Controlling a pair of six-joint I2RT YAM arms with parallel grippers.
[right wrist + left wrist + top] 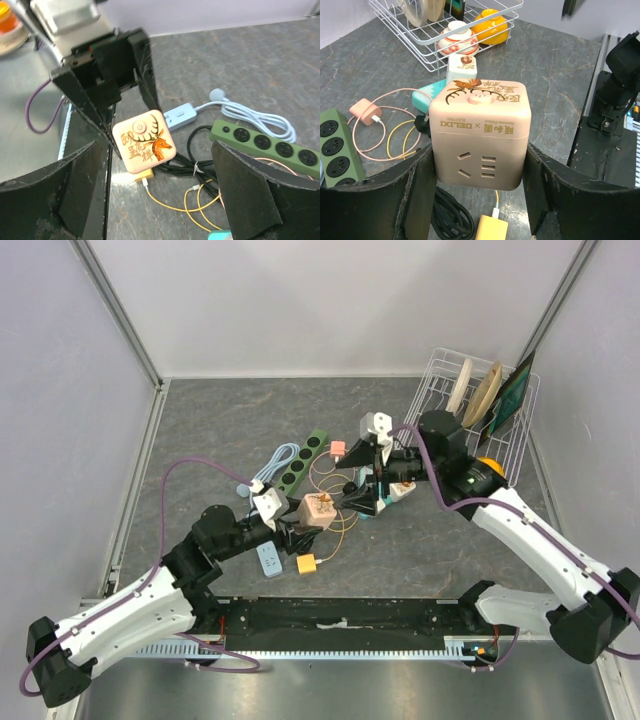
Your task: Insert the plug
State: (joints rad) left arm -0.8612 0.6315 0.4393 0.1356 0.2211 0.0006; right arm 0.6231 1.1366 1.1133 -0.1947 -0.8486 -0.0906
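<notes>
Pinching a pink cube socket [480, 135] by 2 opposite sides, the left gripper [480, 170] holds it over a tangle of cables near the middle of the table [220, 420]. The cube's slotted face is turned toward that arm's own wrist and its deer-printed top faces up. The right gripper [155, 165] hangs just beyond the cube with its 2 fingers [75, 190] spread wide and nothing between them, its camera looking down on the printed top. The black plug [422, 125] lies on the table just behind the cube, beside a teal adapter [427, 96], and loops of yellow and pink cord run around it. A black cable [451, 217] passes under the cube, and a yellow charger [491, 229] sits below it. A green power strip [303, 462] lies to the left of the cluster, with a pink charger [338, 449] close by. A white dish rack [432, 395] holding plates and bowls stands at the far right.
</notes>
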